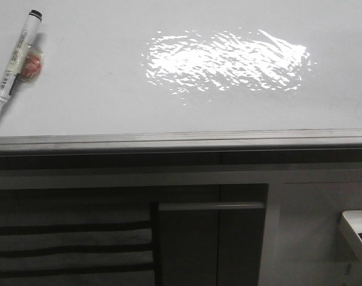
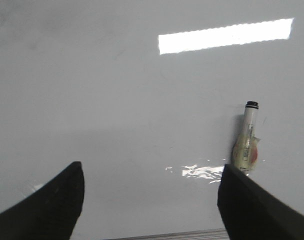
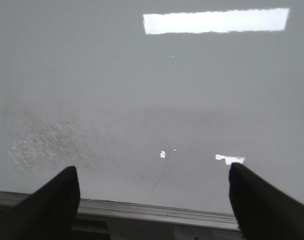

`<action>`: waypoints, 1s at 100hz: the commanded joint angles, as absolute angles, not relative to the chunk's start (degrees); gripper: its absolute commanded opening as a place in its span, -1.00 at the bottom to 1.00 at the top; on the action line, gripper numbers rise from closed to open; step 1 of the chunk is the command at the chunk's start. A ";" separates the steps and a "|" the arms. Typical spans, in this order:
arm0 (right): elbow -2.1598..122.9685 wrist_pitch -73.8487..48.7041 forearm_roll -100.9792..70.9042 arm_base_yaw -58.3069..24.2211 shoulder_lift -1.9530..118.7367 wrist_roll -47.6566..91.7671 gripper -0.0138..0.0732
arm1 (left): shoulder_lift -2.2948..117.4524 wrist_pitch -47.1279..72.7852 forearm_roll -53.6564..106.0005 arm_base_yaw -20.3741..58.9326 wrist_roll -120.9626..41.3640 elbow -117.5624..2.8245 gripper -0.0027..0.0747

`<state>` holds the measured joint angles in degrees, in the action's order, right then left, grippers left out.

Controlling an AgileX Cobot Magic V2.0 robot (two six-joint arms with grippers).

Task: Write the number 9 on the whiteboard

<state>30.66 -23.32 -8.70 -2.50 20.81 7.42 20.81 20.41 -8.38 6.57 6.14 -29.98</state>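
Observation:
The whiteboard (image 1: 109, 89) lies flat, glossy white, with a bright rippled glare patch and a grey metal frame along its near edge. No drawn number 9 shows on it. A white marker pen (image 1: 17, 59) with a black cap lies at the board's left, with a reddish wrap round its middle. It also shows in the left wrist view (image 2: 247, 140), close to one finger. My left gripper (image 2: 151, 172) is open and empty over the board (image 2: 117, 100). My right gripper (image 3: 153, 175) is open and empty over the board (image 3: 142, 90) near its frame edge. Neither gripper shows in the front view.
Grey cabinet panels (image 1: 217, 226) stand below the board's near frame (image 1: 181, 140). A white tray corner (image 1: 359, 232) shows at the lower right. A faint scuffed patch (image 3: 37, 145) and a thin scratch mark the board in the right wrist view.

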 commanded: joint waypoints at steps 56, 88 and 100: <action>32.67 -18.36 -9.53 -2.09 21.62 7.94 0.57 | 47.36 7.51 -10.14 20.73 4.86 -32.40 0.19; 32.67 -18.47 -9.53 -2.09 21.62 7.94 0.57 | 63.90 -10.94 -12.93 21.15 4.86 -32.40 -0.05; 32.67 -18.58 -9.53 -2.09 21.62 7.94 0.57 | 67.98 -15.65 -12.93 19.66 4.86 -32.40 -0.15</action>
<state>30.66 -23.08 -9.34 -2.50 20.81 7.42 66.41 -7.88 -12.97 20.66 4.66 -30.38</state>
